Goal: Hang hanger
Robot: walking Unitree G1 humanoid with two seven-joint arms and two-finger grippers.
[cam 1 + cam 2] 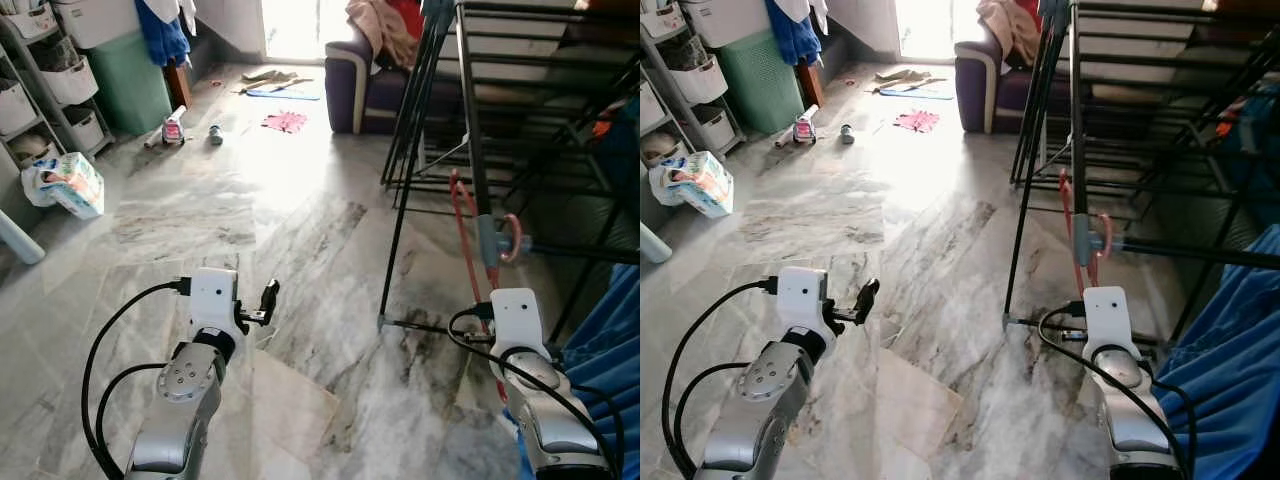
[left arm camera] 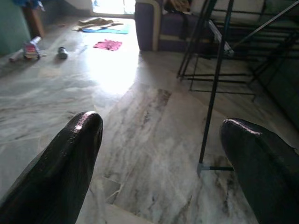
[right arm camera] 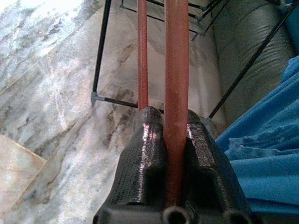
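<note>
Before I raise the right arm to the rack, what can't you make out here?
- Hanger: its lower end is hidden behind the right wrist in both eye views.
- Hanger hook: a rack post crosses it; touching or apart, unclear.
- Right gripper: hanger's top is cut off by the wrist view's edge.
- Rack rails: cut off by the eye views' top edge.

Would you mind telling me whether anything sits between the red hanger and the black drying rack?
Nothing visible does. The right gripper holds the red plastic hanger directly beside the black metal drying rack, hook near its rail.
</note>
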